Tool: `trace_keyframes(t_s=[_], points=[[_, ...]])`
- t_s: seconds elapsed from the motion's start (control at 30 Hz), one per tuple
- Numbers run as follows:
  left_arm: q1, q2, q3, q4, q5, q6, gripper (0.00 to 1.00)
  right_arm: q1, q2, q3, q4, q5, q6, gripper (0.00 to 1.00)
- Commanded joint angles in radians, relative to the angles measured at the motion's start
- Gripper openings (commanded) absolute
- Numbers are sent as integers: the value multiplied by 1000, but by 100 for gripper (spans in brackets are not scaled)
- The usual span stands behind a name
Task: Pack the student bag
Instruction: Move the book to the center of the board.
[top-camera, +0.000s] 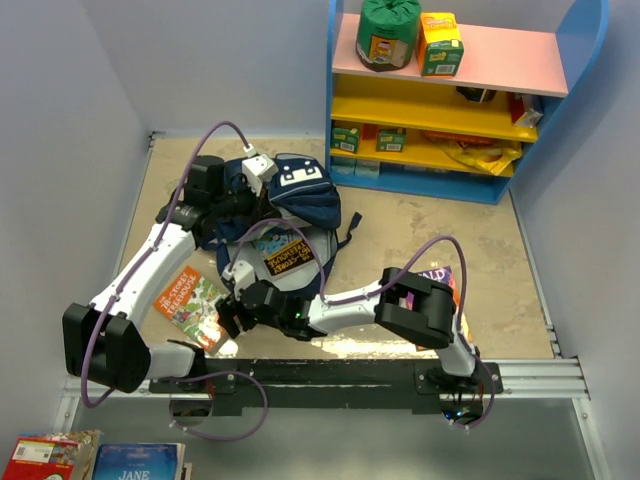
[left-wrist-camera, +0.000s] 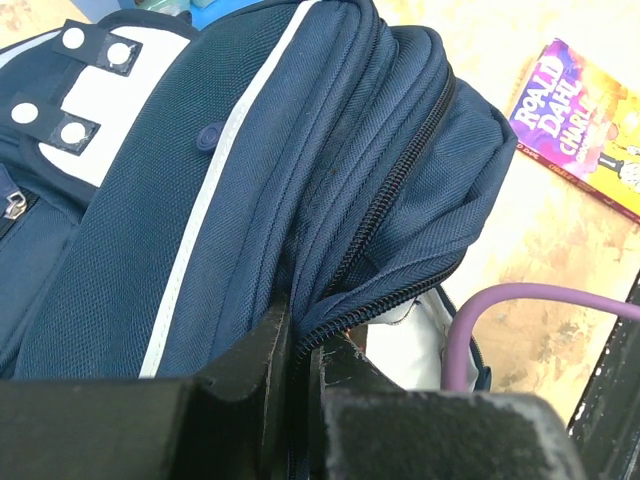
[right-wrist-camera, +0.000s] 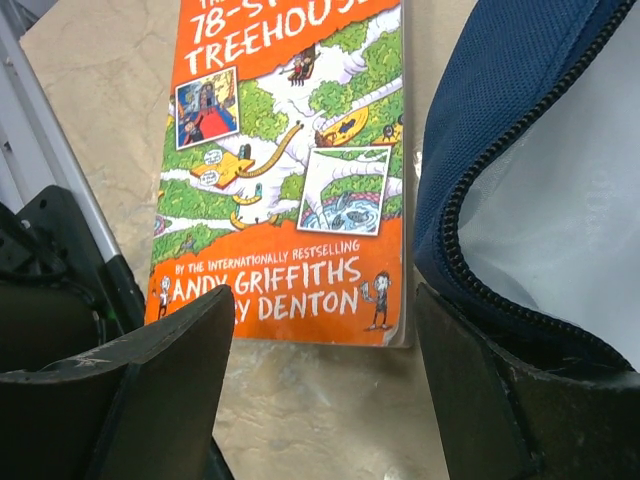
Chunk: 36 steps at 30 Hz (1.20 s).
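Observation:
The student bag (top-camera: 296, 200), navy with white patches, lies in the middle of the floor with its main zip open and a book (top-camera: 284, 256) showing in the mouth. My left gripper (top-camera: 243, 205) is shut on the bag's zipped rim (left-wrist-camera: 330, 320), pinching the fabric between its jaws and holding it up. My right gripper (right-wrist-camera: 325, 370) stands open low over the floor at the near end of an orange Treehouse book (right-wrist-camera: 290, 170), with nothing between its fingers. Its right finger (right-wrist-camera: 480, 390) is against the bag's open edge (right-wrist-camera: 470, 200), where the white lining shows.
A Roald Dahl book (left-wrist-camera: 590, 120) lies on the floor right of the bag, partly under my right arm (top-camera: 415, 305). A blue shelf unit (top-camera: 450, 100) with boxes stands at the back right. A purple cable (left-wrist-camera: 500, 300) loops beside the bag. Grey walls close in on both sides.

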Motion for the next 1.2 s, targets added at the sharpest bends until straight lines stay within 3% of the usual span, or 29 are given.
trace_keyframes(t_s=[0.0,0.17,0.23,0.37,0.43,0.5,0.53,0.87,1.17], points=[[-5,-25,46,176,-8,20,0,-94,39,53,-22,188,-61,77],[-5,-34,29,178,-14,26,0,-94,103,91,-22,122,-16,72],[-5,-36,23,175,-14,29,0,-91,117,89,-28,95,-3,64],[-5,-40,33,153,-15,53,0,-84,111,36,-48,78,16,31],[-5,-43,36,147,-17,66,0,-79,105,16,-71,62,31,22],[-5,-48,36,141,-21,73,0,-76,93,-24,-72,55,45,2],[-5,-50,36,139,-21,75,0,-70,84,-39,-73,56,51,0],[-5,-40,6,194,-87,83,0,-71,-179,-309,-83,128,83,0],[-2,-5,22,307,-248,20,0,-173,-632,-506,-408,222,229,0]])
